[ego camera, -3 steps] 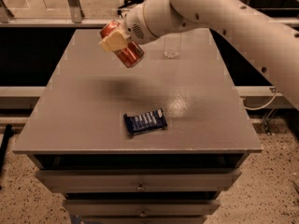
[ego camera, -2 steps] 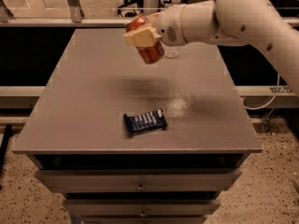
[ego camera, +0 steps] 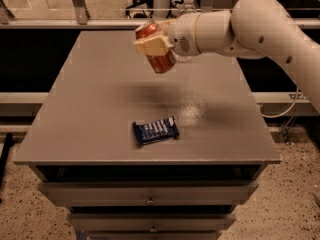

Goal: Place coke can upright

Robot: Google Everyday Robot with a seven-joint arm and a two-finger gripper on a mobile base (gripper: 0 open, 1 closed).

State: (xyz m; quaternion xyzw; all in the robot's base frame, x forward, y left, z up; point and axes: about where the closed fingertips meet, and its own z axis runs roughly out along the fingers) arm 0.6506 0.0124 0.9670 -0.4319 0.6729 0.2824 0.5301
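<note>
Arm (ego camera: 260, 24) extended over table (ego camera: 95, 114), fingers (ego camera: 150, 45) clamping tilted coke can (ego camera: 161, 63) aloft

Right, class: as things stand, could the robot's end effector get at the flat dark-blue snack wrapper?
Probably not to grasp it: the end effector, hovering above the grey table's far half, is shut on the tilted red-orange aluminium soda can. The way down to the dark-blue snack wrapper looks free.

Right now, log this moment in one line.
gripper: shut on coke can, over far half of table | coke can: tilted, airborne | snack wrapper: near front edge
</note>
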